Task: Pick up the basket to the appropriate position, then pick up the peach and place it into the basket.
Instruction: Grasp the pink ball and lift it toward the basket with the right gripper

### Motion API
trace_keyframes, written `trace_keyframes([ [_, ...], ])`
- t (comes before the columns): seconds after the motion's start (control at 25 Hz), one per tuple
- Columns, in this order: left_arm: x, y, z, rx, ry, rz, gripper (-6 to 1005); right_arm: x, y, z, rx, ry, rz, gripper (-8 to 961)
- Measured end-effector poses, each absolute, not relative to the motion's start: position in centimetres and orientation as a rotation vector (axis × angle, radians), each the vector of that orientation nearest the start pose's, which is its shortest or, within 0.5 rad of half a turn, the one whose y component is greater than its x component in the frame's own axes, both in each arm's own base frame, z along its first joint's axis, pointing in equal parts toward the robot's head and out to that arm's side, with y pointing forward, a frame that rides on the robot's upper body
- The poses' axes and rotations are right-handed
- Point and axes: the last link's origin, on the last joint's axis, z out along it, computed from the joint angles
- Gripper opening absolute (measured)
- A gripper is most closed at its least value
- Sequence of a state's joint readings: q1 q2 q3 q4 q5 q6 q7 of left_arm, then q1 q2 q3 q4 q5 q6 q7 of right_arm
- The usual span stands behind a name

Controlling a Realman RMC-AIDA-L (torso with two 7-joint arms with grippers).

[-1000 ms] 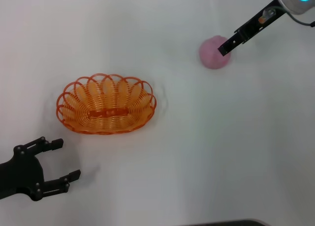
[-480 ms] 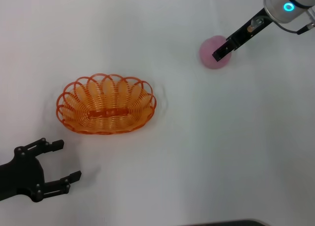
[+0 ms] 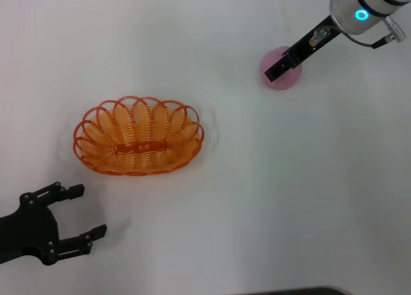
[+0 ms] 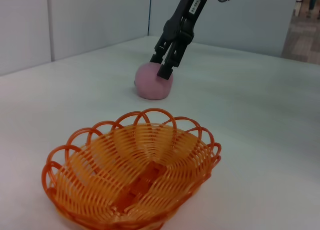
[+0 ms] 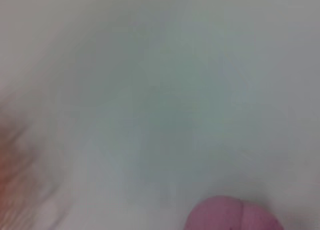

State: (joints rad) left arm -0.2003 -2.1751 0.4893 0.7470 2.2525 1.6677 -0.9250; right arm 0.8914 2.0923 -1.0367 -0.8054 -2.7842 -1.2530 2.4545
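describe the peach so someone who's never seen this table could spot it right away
Start at the orange basket on the white table, on the robot's left. Look across to the far right, where the right gripper reaches down. The peach sits under it: a smooth pink ball, the only round solid thing there.

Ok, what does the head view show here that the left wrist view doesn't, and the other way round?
Only the head view shows the left gripper, fingers spread, over the table nearer the robot than the basket. Only the left wrist view shows the grey wall panels behind the table, and the right gripper side-on with its fingers wide apart at the top of the peach. Both show the empty basket, the peach on the table, and the right gripper at the peach.
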Motion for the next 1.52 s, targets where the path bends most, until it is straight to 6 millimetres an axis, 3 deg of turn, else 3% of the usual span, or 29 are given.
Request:
trace_keyframes([
  [0.6, -35.0, 20.3, -1.6, -2.707, -0.487, -0.474, 841, 21.2, 42.0, -1.8, -2.394, 1.096, -0.480, 938],
  [1.24, -34.9, 20.4, -1.6, -2.709, -0.498, -0.480, 841, 20.5, 42.0, -1.7, -2.406, 1.079, -0.485, 293],
  [1.52, -34.9, 20.4, -1.6, -2.710, -0.500, -0.481, 842, 18.9, 41.5, -1.1, -2.469, 1.102, -0.419, 228],
])
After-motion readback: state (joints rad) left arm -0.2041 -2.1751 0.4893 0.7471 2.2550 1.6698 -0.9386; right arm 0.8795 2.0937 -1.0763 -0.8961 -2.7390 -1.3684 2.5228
